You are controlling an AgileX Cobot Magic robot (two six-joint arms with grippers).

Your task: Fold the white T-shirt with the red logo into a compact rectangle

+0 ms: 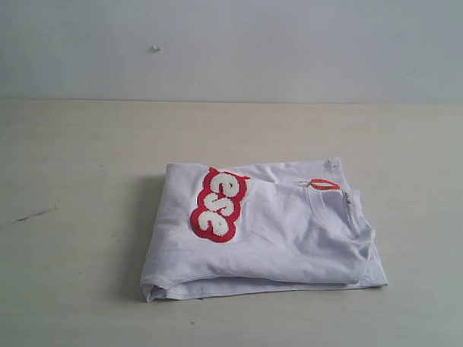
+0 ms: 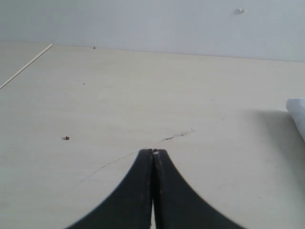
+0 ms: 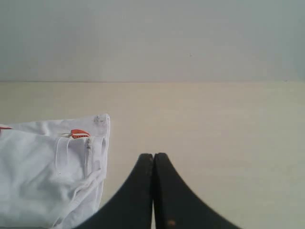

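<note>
white T-shirt (image 1: 275, 236): folded rectangle on tabletop (image 1: 60, 289); red logo (image 1: 219, 206) on top, left, seemingly partly tucked under
left fingers (image 2: 140, 191): pressed together, empty
right fingers (image 3: 140, 191): pressed together, empty

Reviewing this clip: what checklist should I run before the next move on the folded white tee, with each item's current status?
1. Fold: the white cotton T-shirt lies as a rough compact rectangle on the pale table: ok.
2. The red-outlined logo strip faces up, partly folded under: ok.
3. The left gripper is shut, empty and off the cloth: ok.
4. The right gripper is shut, empty and beside the shirt: ok.
5. The small orange neck tag is tucked away: not ok, it is exposed.
6. The lower layers are flat: cannot tell.
</note>
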